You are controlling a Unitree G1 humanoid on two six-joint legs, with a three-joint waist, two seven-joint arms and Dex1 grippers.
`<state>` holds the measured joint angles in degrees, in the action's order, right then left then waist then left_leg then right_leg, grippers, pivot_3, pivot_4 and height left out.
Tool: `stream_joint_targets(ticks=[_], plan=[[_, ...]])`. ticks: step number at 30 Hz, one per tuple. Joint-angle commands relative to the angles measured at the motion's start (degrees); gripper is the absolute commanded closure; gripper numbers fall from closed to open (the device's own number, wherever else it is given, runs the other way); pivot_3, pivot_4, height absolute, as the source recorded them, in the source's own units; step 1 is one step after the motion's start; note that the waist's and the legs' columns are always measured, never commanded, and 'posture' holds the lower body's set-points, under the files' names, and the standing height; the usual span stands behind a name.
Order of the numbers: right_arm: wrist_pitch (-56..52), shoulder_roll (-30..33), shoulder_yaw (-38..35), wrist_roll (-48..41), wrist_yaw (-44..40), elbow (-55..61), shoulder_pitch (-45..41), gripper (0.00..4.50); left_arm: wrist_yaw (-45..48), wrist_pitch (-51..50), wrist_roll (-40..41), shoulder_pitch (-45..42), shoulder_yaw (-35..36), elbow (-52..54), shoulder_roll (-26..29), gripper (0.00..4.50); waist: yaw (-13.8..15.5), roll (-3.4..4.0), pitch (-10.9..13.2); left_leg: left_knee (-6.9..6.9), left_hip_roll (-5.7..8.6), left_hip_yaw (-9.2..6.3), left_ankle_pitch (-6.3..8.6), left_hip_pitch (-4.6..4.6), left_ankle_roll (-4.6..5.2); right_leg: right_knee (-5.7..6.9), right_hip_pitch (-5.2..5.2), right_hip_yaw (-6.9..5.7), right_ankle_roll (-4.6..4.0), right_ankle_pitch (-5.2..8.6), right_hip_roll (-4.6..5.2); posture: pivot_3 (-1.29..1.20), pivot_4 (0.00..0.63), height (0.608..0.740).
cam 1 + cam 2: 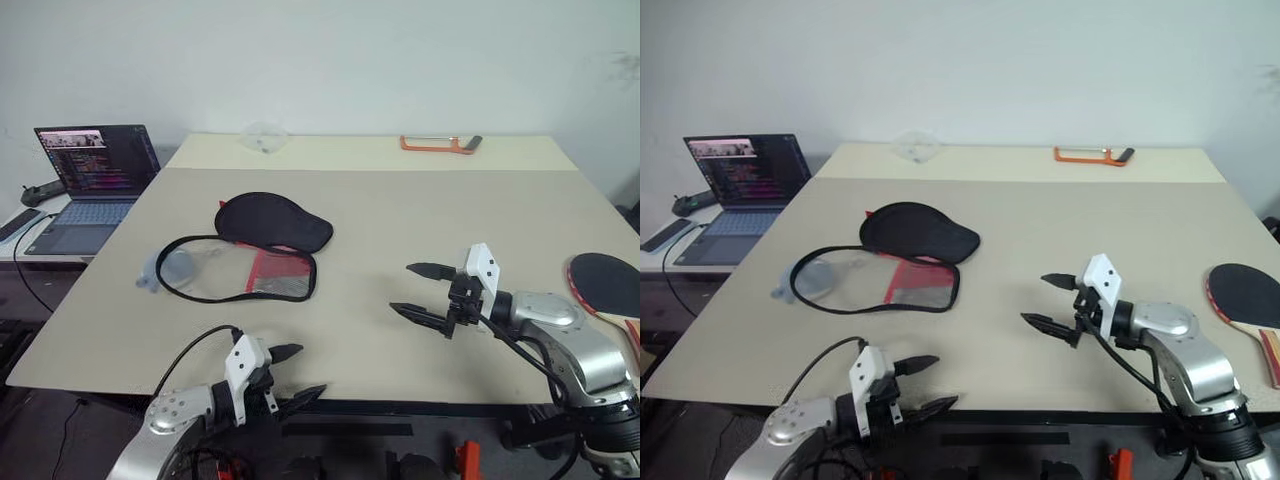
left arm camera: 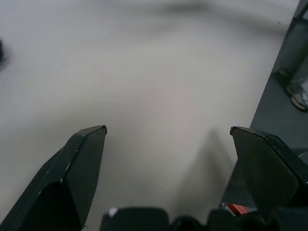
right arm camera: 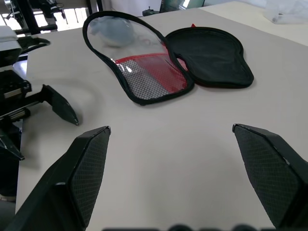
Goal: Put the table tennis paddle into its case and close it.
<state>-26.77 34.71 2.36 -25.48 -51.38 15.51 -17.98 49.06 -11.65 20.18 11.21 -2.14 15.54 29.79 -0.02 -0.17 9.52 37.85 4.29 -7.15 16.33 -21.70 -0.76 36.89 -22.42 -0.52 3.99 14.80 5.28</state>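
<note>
While the case (image 1: 245,250) lies unzipped mid-bench, the paddle (image 1: 608,284) rests at the right edge. Both end effectors, left (image 1: 295,374) and right (image 1: 422,291), gape empty.

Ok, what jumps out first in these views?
The case lies unzipped and spread flat on the table's left half. The table tennis paddle sits apart at the table's right edge. Both the left gripper and right gripper hover open, holding nothing.

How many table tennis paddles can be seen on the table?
1. The table tennis paddle lies at the right edge of the table, partly cut off by the picture. The case lies open and shows no paddle inside.
</note>
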Motion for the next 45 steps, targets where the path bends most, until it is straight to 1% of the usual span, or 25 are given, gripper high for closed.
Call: stream_joint_targets(ticks=[1, 3, 5, 8, 10, 12, 14, 16, 21, 26, 29, 30, 32, 41, 43, 45], plan=[[0.60, -0.02, -1.11, -1.19, -0.53, 1.74, -1.02, 0.03, -7.38, 2.39, -0.68, 0.81, 5.13, -2.16, -3.35, 0.00, 0.09, -0.02, 0.01, 0.01, 0.00, 0.00, 0.00, 0.00, 0.00, 0.00, 0.00, -0.01, 0.00, 0.00, 0.00, 0.00, 0.150, 0.740], [1.23, 0.74, -1.14, -1.69, -2.43, 1.44, -0.71, 0.03, -12.22, -1.44, 2.96, 1.47, 8.32, -3.02, -7.23, 0.00, 0.11, -0.02, 0.00, 0.01, -0.02, -0.03, 0.00, 0.00, 0.00, 0.02, 0.02, -0.03, 0.00, 0.00, 0.00, 0.00, 0.150, 0.740], [1.33, 0.71, -0.95, -2.00, -3.21, 1.68, -1.09, 0.03, -14.62, -2.79, 3.49, 1.08, 10.20, -5.16, -8.76, 0.00, 0.04, -0.01, 0.00, 0.01, -0.01, -0.03, 0.00, 0.02, 0.00, 0.05, 0.02, -0.03, 0.00, 0.00, -0.01, 0.00, 0.150, 0.740], [0.06, -0.12, -0.37, -2.70, -3.00, 3.05, -2.12, 0.03, -17.07, -4.28, 4.87, -1.23, 12.81, -7.57, -9.55, 0.00, -0.05, 0.01, -0.01, 0.00, -0.02, -0.02, -0.01, 0.18, -0.01, 0.11, 0.11, -0.02, -0.01, -0.01, -0.03, 0.00, 0.150, 0.740], [-0.24, 0.67, -0.21, -3.80, -4.50, 5.07, -2.15, 0.03, -19.56, -5.83, 5.72, -4.15, 13.84, -9.24, -10.40, 0.00, -0.05, 0.02, -0.01, 0.00, -0.07, -0.02, -0.02, 0.25, -0.03, 0.13, 0.15, -0.02, -0.01, -0.01, -0.08, 0.00, 0.150, 0.740], [1.20, 1.96, 0.80, -2.89, -6.19, 6.83, -1.93, 0.03, -21.46, -6.44, 5.67, -6.43, 14.46, -10.68, -10.92, 0.00, -0.05, 0.02, -0.02, 0.01, -0.08, -0.04, -0.04, 0.28, -0.07, 0.15, 0.18, -0.03, -0.01, 0.00, -0.11, 0.00, 0.150, 0.740], [4.83, 4.64, 2.51, 0.26, -8.92, 8.14, -0.55, 0.03, -23.43, -7.86, 6.47, -9.51, 15.22, -12.16, -11.77, 0.00, -0.06, 0.00, -0.03, 0.03, -0.08, -0.03, -0.06, 0.38, -0.08, 0.16, 0.25, -0.02, 0.03, 0.02, -0.13, 0.00, 0.150, 0.740], [7.03, 5.93, 3.20, 1.94, -9.88, 8.17, 0.34, 0.03, -25.89, -9.44, 7.35, -12.51, 15.98, -13.27, -12.81, 0.00, 0.00, -0.03, -0.03, 0.03, -0.04, -0.02, -0.05, 0.48, -0.08, 0.13, 0.34, -0.02, 0.12, 0.06, -0.12, 0.00, 0.150, 0.740], [7.26, 5.00, 2.84, 1.90, -8.46, 7.37, 0.44, 0.03, -28.64, -11.75, 7.81, -16.50, 15.74, -13.44, -14.32, 0.00, -0.03, -0.07, -0.02, 0.01, -0.05, 0.01, -0.05, 0.50, -0.10, 0.15, 0.35, 0.05, 0.00, -0.01, -0.12, 0.00, 0.150, 0.740], [6.66, 4.17, 2.74, 1.92, -6.64, 7.70, 1.04, 0.03, -33.23, -14.17, 8.74, -22.26, 16.49, -13.73, -17.44, 0.00, 0.35, -0.23, 0.07, 0.02, -0.01, -0.05, -0.05, 0.44, -0.11, 0.12, 0.35, -0.01, 0.00, -0.01, -0.09, 0.00, 0.150, 0.740], [7.02, 4.17, 2.67, 2.43, -6.03, 7.43, 1.21, 0.03, -34.95, -14.93, 8.79, -24.71, 16.74, -13.87, -18.84, 0.00, 0.45, -0.31, 0.12, 0.06, 0.01, -0.07, -0.09, 0.22, -0.18, 0.09, 0.17, -0.02, 0.01, -0.03, -0.09, 0.00, 0.150, 0.740], [7.04, 4.09, 2.53, 2.49, -5.75, 7.36, 1.25, 0.00, -35.43, -15.06, 8.69, -25.69, 16.65, -13.89, -19.19, 0.18, 0.47, -0.32, 0.12, 0.08, 0.02, -0.07, -0.18, 0.16, -0.35, 0.09, 0.12, -0.03, 0.01, -0.03, -0.09, 0.00, 0.150, 0.740], [7.09, 4.08, 2.36, 2.53, -5.40, 7.42, 1.35, 0.00, -36.07, -15.29, 8.70, -27.16, 16.76, -13.85, -19.57, 0.57, 0.52, -0.33, 0.13, 0.09, 0.02, -0.08, -0.20, 0.11, -0.39, 0.08, 0.10, -0.05, 0.01, -0.04, -0.08, 0.00, 0.150, 0.740], [6.36, 4.50, 1.19, 2.02, -3.52, 8.29, 2.18, 0.00, -40.35, -17.24, 11.27, -33.70, 22.58, -12.50, -17.71, 3.83, 0.49, -0.40, 0.17, 0.08, 0.02, -0.10, -0.15, -0.10, -0.48, 0.00, -0.10, -0.06, 0.02, -0.02, -0.09, 0.00, 0.150, 0.740], [6.32, 4.64, 1.01, 1.98, -3.22, 8.39, 2.27, 0.00, -41.25, -17.52, 12.43, -35.86, 24.34, -13.73, -17.48, 4.46, 0.51, -0.46, 0.20, 0.09, 0.02, -0.11, -0.15, -0.10, -0.47, 0.02, -0.09, -0.06, 0.03, -0.02, -0.09, 0.00, 0.150, 0.740], [6.20, 4.84, 0.80, 1.87, -3.01, 8.46, 2.27, 0.00, -41.47, -18.00, 13.46, -37.94, 25.29, -15.13, -17.45, 4.46, 0.52, -0.48, 0.22, 0.10, 0.03, -0.11, -0.15, -0.11, -0.48, 0.02, -0.09, -0.07, 0.03, -0.02, -0.09, 0.00, 0.150, 0.740]])
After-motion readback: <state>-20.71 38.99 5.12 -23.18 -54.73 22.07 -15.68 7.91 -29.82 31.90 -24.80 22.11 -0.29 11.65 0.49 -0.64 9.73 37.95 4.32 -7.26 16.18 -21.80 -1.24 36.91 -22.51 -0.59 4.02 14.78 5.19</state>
